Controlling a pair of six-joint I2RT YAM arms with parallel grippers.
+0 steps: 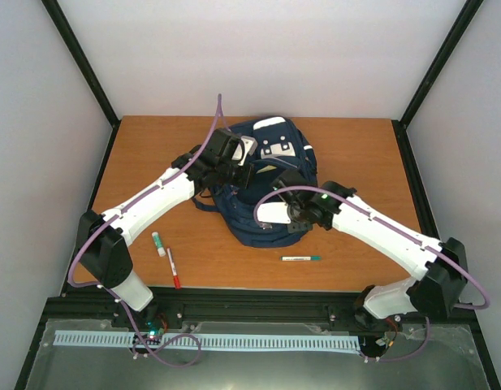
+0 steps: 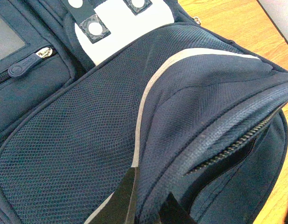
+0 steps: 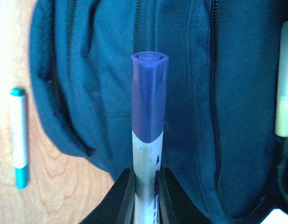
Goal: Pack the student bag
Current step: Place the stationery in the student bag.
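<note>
Bag in left tool; right tool, marker above

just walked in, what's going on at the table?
Mid-pack. The jaws of the left arm are pinched shut on a fold of the student bag beside its open zipper. The jaws of the right arm grip a purple-capped marker at the bag's near edge, not yet inside. A teal-capped pen, a red-tipped pen and a green-capped marker lie on the table.
</note>
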